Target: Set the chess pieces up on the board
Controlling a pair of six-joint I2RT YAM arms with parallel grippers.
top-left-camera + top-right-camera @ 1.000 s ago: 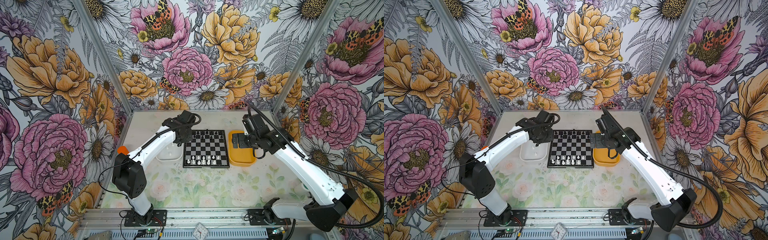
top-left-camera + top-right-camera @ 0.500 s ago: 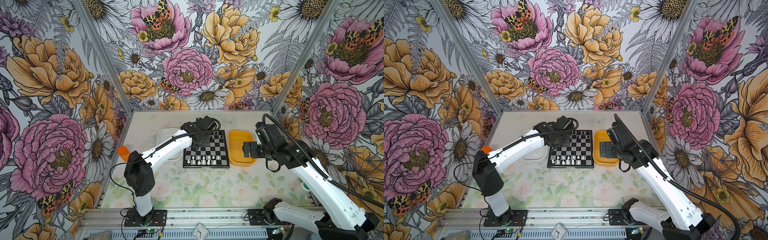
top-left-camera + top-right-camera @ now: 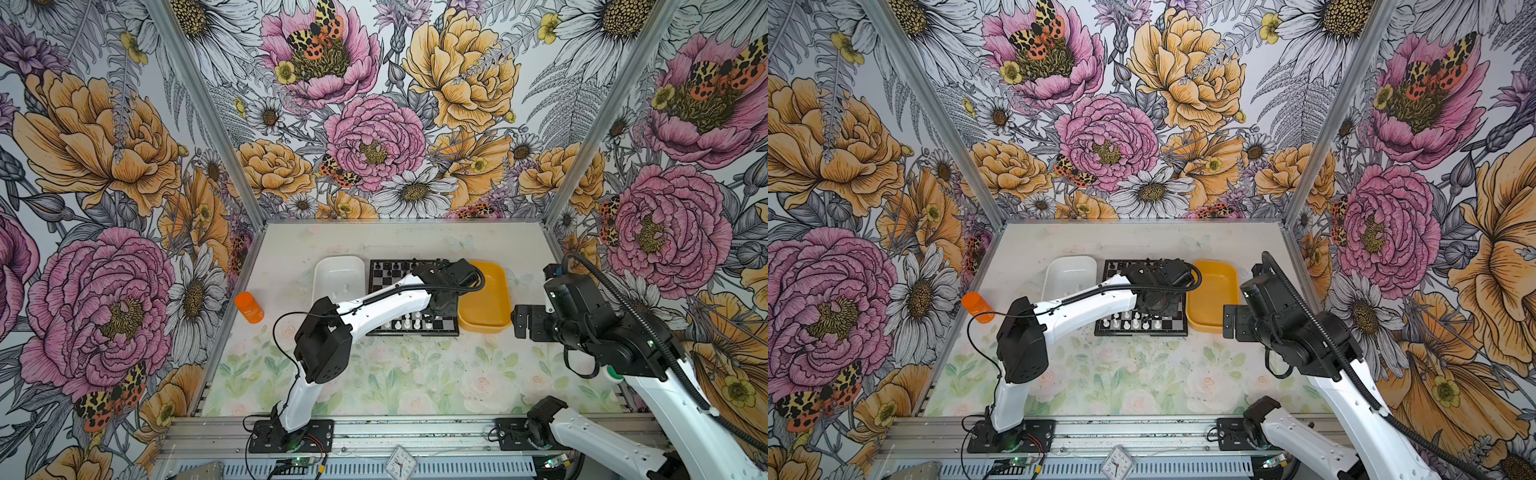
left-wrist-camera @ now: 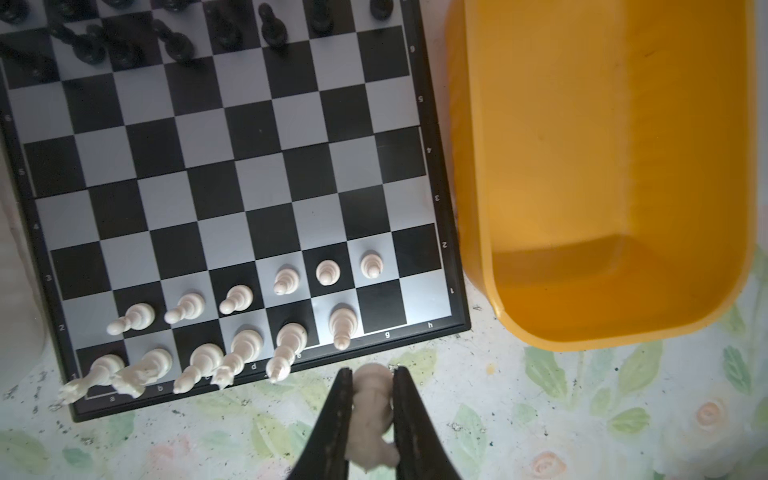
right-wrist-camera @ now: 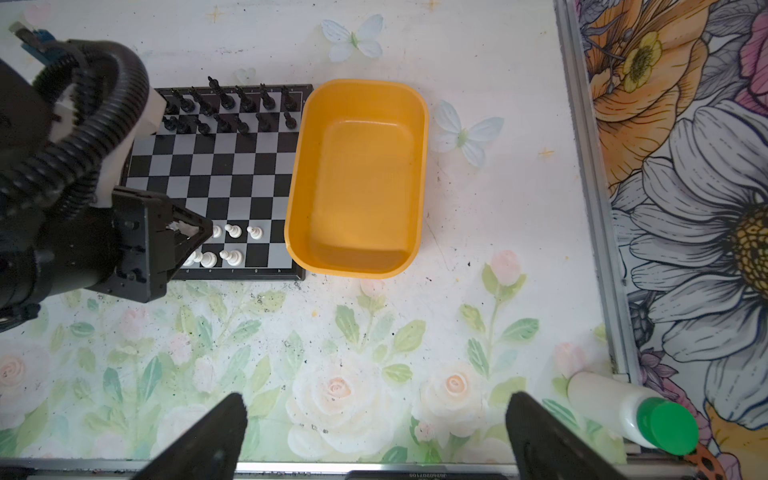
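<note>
The board [image 3: 411,332] [image 3: 1142,332] lies between two trays. Black chess pieces [image 5: 226,110] fill its two far rows. White chess pieces [image 4: 286,282] stand in its two near rows, with some squares on the yellow tray's side bare. My left gripper [image 4: 371,372] [image 3: 442,307] [image 3: 1154,307] is shut on one white piece [image 4: 371,415], held above the board's near edge by the white rows; from my right wrist view the piece [image 5: 183,227] shows between its fingers. My right gripper [image 5: 374,405] [image 3: 521,322] [image 3: 1231,322] hangs wide open with nothing in it, off the board, right of the yellow tray.
An empty yellow tray [image 3: 484,299] [image 4: 602,166] [image 5: 357,178] touches the board's right side. A white tray [image 3: 338,276] sits at its left. An orange bottle [image 3: 248,306] stands by the left wall. A white bottle with a green cap [image 5: 636,411] lies near the right wall.
My left arm swung from the white tray's side across the board to its near right part. My right arm pulled back from over the yellow tray, to the right and nearer.
</note>
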